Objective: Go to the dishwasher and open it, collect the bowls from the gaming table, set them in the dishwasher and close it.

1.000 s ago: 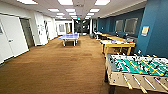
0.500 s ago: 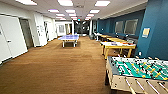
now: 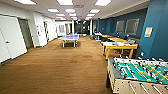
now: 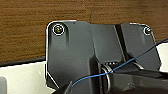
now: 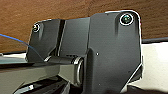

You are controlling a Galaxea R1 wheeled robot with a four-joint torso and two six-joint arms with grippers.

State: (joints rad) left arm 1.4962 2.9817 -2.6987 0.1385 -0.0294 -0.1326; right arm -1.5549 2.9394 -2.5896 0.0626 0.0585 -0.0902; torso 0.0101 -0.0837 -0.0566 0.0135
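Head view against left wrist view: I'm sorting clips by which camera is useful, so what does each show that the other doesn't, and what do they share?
The head view shows a long room: a table-football table with a green field near the right, a yellow-wood table beyond it, a blue table-tennis table further down, blue walls and white doors. The left wrist view shows the robot's dark plate, a thin blue wire across it and a white surface. Both show the brown carpet.

Bright ceiling panels (image 3: 65, 2) light the room evenly; everything looks soft.
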